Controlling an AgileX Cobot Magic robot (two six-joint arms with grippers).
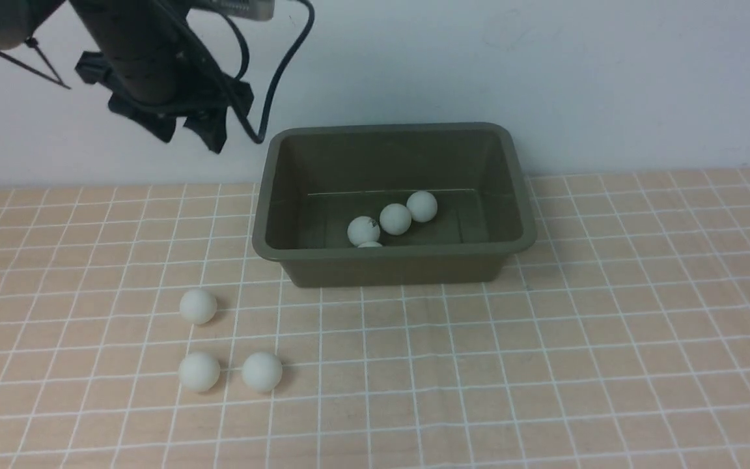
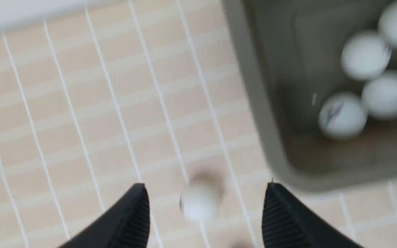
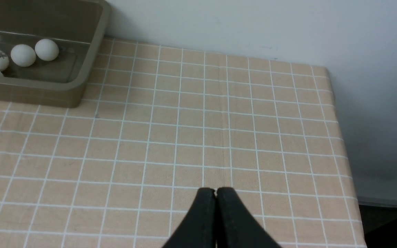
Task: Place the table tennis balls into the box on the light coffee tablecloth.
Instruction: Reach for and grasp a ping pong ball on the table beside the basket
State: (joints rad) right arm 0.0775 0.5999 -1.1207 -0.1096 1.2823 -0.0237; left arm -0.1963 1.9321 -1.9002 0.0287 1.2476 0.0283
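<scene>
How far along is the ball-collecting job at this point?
Done: four table tennis balls lie in the box, one half hidden behind its near wall. In hand: nothing; the left gripper hangs high left of the box, jaws open and empty, and the right gripper is shut on nothing. Left: three balls on the tablecloth, in front of the box to its left.

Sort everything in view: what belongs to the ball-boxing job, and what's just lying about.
Job:
- olive-green rectangular plastic box
- four matte white plastic table tennis balls inside it
- three more on the peach-tan gridded tablecloth

Just there:
- pale wall behind
- black cable on the left arm
</scene>
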